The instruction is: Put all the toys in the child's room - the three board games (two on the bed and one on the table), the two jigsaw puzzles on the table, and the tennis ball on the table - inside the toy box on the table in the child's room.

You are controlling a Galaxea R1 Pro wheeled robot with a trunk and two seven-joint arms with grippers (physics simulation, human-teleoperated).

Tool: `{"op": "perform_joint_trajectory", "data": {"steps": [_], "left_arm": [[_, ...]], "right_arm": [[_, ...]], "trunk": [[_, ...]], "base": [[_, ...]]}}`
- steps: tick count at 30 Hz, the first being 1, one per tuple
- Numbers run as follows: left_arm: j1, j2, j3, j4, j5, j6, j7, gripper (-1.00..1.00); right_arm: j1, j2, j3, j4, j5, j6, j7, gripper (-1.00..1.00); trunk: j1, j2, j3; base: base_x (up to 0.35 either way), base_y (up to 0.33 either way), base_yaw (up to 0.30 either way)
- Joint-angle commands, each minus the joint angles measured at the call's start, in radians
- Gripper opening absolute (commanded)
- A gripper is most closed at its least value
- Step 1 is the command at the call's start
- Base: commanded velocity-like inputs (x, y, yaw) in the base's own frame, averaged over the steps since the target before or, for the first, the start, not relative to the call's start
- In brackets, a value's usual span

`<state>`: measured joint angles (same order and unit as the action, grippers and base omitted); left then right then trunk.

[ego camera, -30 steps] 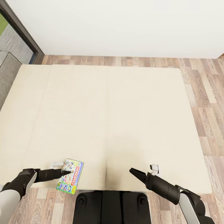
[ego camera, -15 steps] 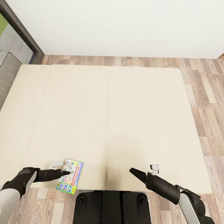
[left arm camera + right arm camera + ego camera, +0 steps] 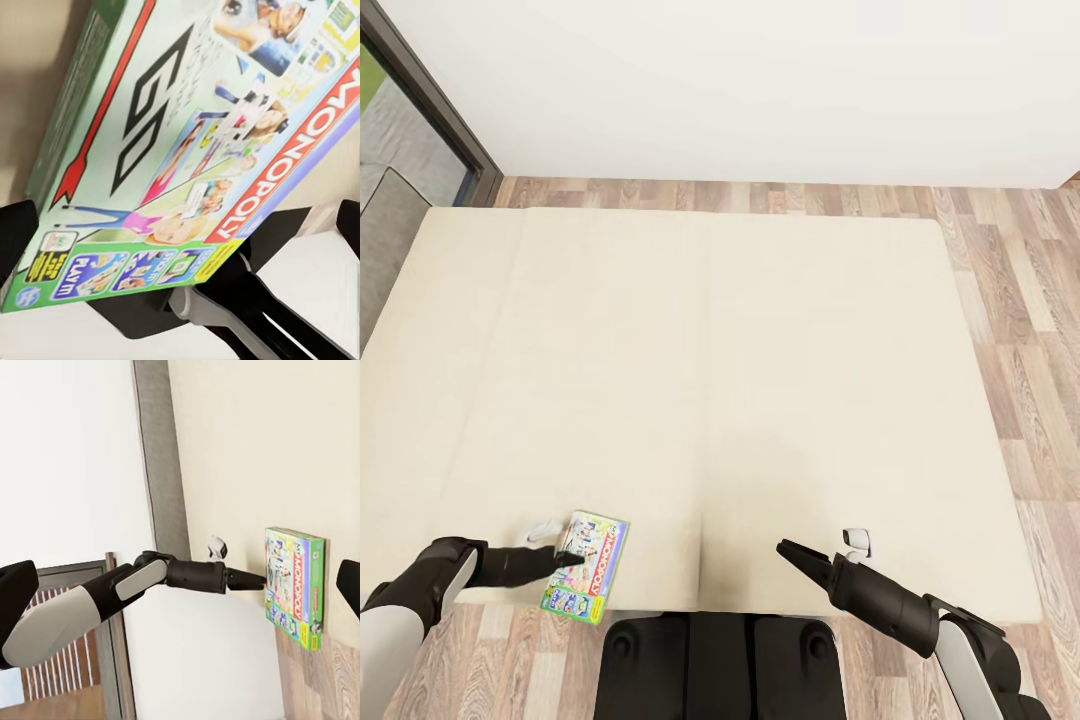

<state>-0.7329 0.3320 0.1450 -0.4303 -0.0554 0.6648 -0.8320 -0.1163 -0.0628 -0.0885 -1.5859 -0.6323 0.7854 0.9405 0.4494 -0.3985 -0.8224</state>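
Observation:
One of the board games, a Monopoly box [image 3: 586,566] with a green edge, lies flat at the near left edge of the cream bed [image 3: 760,380], its near end overhanging the edge. My left gripper [image 3: 572,555] reaches in low from the left, tips at the box's left side, jaws open. In the left wrist view the box lid [image 3: 187,150] is very close, with a dark fingertip [image 3: 16,236] at each side. My right gripper [image 3: 788,552] hovers open over the bed's near edge, well right of the box. The right wrist view shows the box [image 3: 294,585] and the left gripper [image 3: 251,579] against its side.
The bed has a seam [image 3: 705,400] down its middle. Wood-plank floor [image 3: 1030,330] runs along the bed's right side and behind it, below a white wall. A dark door frame [image 3: 430,100] stands at the far left. My base [image 3: 720,665] is against the bed's near edge.
My left arm has drawn back a little toward the left; its tip now covers less of the box. The box and the right arm have not moved.

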Motion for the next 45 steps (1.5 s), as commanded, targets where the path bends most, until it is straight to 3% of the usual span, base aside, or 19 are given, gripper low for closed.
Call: {"op": "perform_joint_trajectory", "data": {"steps": [1, 14, 23, 40, 45], "left_arm": [[0.0, -0.001, 0.007, -0.001, -0.006, 0.014, -0.005, 1.0], [-0.011, 0.001, 0.007, -0.001, -0.008, 0.093, 0.003, 1.0], [-0.02, 0.006, 0.01, -0.001, -0.007, 0.097, 0.051, 1.0], [-0.021, 0.025, 0.01, 0.001, -0.01, 0.097, 0.069, 1.0], [-0.022, 0.022, 0.01, 0.002, -0.009, 0.097, 0.125, 1.0]], "right_arm": [[0.0, 0.0, -0.001, 0.0, -0.003, 0.005, 0.001, 1.0], [0.0, 0.0, -0.001, 0.0, -0.003, 0.005, 0.001, 1.0], [0.0, 0.0, -0.001, 0.0, -0.003, 0.005, 0.001, 1.0], [0.0, 0.0, -0.001, 0.0, -0.004, 0.005, 0.002, 1.0], [0.0, 0.001, -0.002, 0.0, -0.003, 0.005, 0.002, 1.0]], "trunk": [[0.001, -0.001, -0.001], [0.001, -0.001, -0.001], [0.001, -0.001, -0.001], [0.001, -0.001, -0.001], [0.001, -0.001, -0.003]], "base": [[0.0, 0.0, 0.0], [0.0, 0.0, 0.0], [0.0, 0.0, 0.0], [0.0, 0.0, 0.0], [0.0, 0.0, 0.0]]}}
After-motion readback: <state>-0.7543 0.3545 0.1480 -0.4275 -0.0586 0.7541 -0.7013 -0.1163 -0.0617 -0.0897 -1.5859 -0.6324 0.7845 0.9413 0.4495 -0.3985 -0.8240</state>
